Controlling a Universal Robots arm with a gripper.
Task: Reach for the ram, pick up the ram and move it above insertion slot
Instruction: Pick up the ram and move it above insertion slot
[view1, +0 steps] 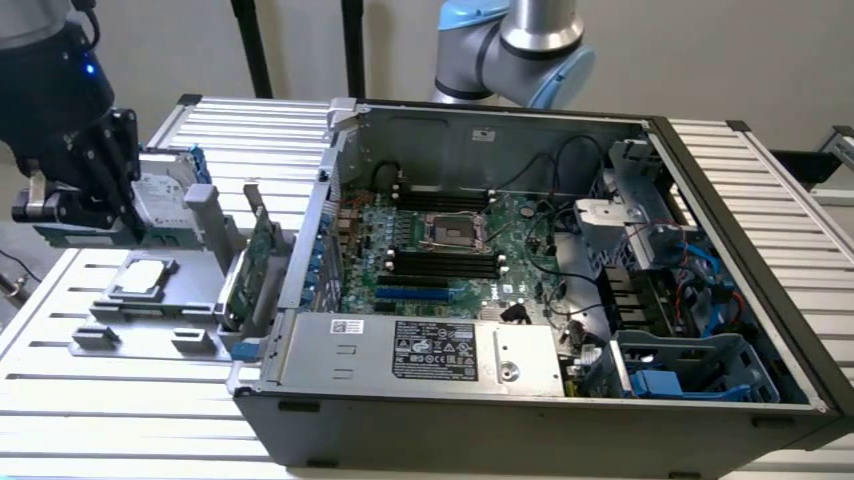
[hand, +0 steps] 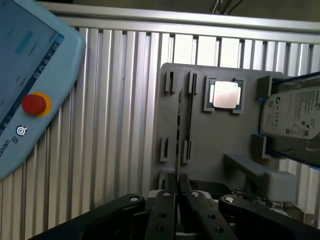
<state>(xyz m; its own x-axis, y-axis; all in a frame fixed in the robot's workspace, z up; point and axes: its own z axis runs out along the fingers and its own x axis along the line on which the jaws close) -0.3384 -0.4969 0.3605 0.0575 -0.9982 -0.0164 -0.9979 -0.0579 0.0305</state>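
The ram (hand: 178, 127) hangs on edge in my gripper above the grey holder plate (hand: 220, 145), so from above it appears as a thin dark line between the holder's slots. My gripper (hand: 177, 200) hangs well above the plate, in line with the ram's near end. Its two dark fingers (hand: 165, 215) are pressed close together with the ram held between them. In the exterior view the gripper (view1: 74, 205) is at the far left, above and behind the holder plate (view1: 147, 315). The motherboard's dark memory slots (view1: 441, 265) lie inside the open computer case (view1: 534, 400).
A silver processor chip (hand: 223, 95) and a hard drive (hand: 295, 117) sit on the same plate. Green boards (view1: 247, 275) stand on edge beside the case wall. A light blue teach pendant (hand: 30, 90) with a red button lies on the slatted aluminium table (hand: 120, 125).
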